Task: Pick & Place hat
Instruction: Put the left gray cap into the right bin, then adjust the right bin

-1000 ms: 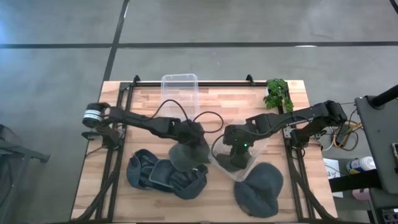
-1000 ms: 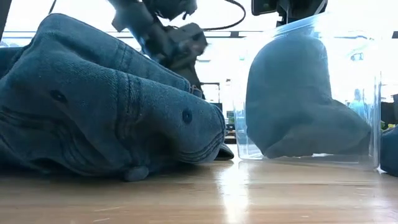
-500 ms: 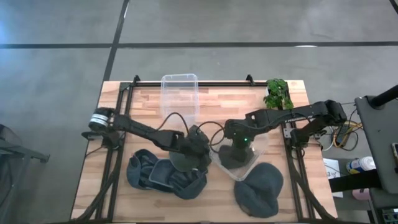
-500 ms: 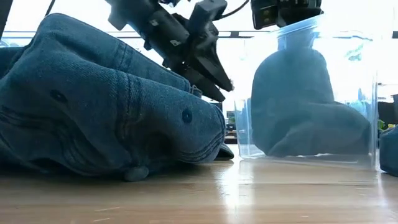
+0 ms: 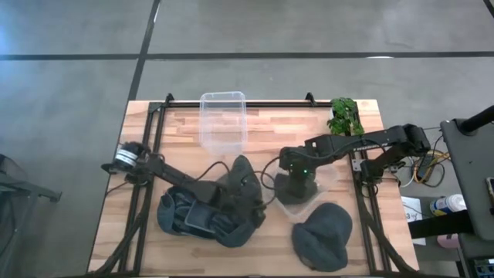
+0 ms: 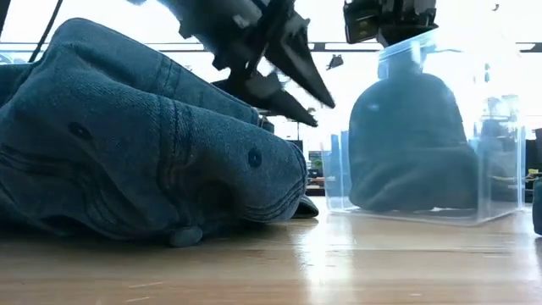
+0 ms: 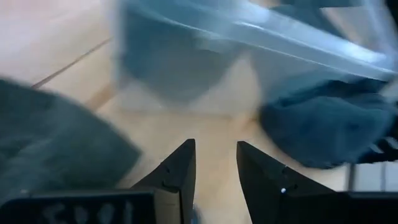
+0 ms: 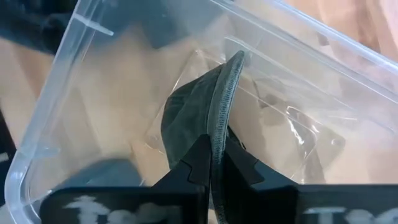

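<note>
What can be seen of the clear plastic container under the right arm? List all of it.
The clear plastic rectangular container sits upright on the wooden table, right of centre, open at the top with thin see-through walls and a rolled rim. A dark grey-blue fabric hat slumps inside on its floor. The right gripper reaches in from above, shut on the hat's brim. Another dark hat lies just beside it toward the table's near edge.

My arms are dark, slim and jointed, with black cables looping off them. A small green light glows on my right arm (image 5: 303, 173). My left arm's base (image 5: 126, 155) ends in a pale ring. My fingers (image 7: 177, 177) are black wedges, perhaps screwed.
</note>
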`<state>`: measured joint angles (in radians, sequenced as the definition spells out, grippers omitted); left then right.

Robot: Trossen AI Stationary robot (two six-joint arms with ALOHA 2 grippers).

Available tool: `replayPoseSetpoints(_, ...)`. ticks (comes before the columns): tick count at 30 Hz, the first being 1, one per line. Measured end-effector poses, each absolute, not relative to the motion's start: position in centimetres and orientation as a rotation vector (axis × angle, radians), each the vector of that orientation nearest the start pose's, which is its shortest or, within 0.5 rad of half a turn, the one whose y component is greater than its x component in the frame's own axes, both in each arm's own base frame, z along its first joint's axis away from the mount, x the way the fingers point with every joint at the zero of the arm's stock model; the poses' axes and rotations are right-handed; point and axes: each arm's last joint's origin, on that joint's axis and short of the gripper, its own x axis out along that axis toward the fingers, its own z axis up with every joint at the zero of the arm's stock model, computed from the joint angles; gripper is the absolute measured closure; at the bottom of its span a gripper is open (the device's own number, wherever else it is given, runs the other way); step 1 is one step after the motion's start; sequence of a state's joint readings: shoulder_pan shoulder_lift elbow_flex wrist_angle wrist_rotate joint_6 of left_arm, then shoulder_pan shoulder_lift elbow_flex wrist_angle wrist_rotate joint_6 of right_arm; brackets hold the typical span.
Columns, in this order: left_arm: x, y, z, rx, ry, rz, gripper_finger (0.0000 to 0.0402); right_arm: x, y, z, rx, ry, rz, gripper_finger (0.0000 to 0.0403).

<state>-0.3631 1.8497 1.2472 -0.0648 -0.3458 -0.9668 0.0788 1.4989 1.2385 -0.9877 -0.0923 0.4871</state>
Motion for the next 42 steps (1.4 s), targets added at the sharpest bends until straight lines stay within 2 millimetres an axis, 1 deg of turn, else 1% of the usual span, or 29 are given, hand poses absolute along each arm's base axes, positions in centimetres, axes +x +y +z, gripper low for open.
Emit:
replayPoseSetpoints(3,38.5,-14.4,21.2,-0.666,0.485,0.230,0.0292,28.5,2.4,26.9,0.464,1.239,-0.195,0.0388)
replayPoseSetpoints(6,39.6,-14.8,21.0,-0.655,0.395,0.191,0.0292,29.0,2.7,27.1,0.521,1.183,-0.212,0.0389)
replayPoseSetpoints(9,41.4,-15.0,20.4,-0.611,0.335,0.166,0.0292,29.4,3.1,27.3,0.603,1.139,-0.216,0.0389)
replayPoseSetpoints(11,42.8,-15.1,19.7,-0.562,0.332,0.169,0.0292,29.7,3.6,27.2,0.646,1.129,-0.215,0.0389)
replayPoseSetpoints(16,46.2,-16.0,18.4,-0.485,0.325,0.163,0.0292,29.9,5.2,26.4,0.712,1.172,-0.261,0.0389)
replayPoseSetpoints(20,47.6,-16.5,18.2,-0.465,0.278,0.229,0.0292,29.6,5.9,26.3,0.757,1.180,-0.312,0.0381)
replayPoseSetpoints(22,47.9,-16.4,18.2,-0.452,0.254,0.268,0.0292,29.5,6.1,26.5,0.773,1.154,-0.361,0.0368)
replayPoseSetpoints(24,48.1,-15.9,18.4,-0.432,0.218,0.307,0.0292,29.2,6.1,26.9,0.793,1.116,-0.397,0.0352)
replayPoseSetpoints(27,48.3,-15.2,18.5,-0.405,0.168,0.355,0.0292,29.2,5.9,27.3,0.803,1.077,-0.417,0.0325)
replayPoseSetpoints(30,48.5,-14.8,18.4,-0.384,0.165,0.363,0.0292,29.0,5.8,27.4,0.777,1.066,-0.427,0.0300)
replayPoseSetpoints(32,48.4,-14.9,18.6,-0.352,0.172,0.355,0.0292,28.6,5.7,27.8,0.752,1.059,-0.415,0.0287)
replayPoseSetpoints(38,47.7,-16.2,19.9,-0.221,0.180,0.312,0.0292,26.7,5.5,30.3,0.707,1.002,-0.325,0.0259)
replayPoseSetpoints(42,47.6,-16.0,20.8,-0.172,0.175,0.311,0.0292,26.0,5.5,31.2,0.715,0.972,-0.308,0.0248)
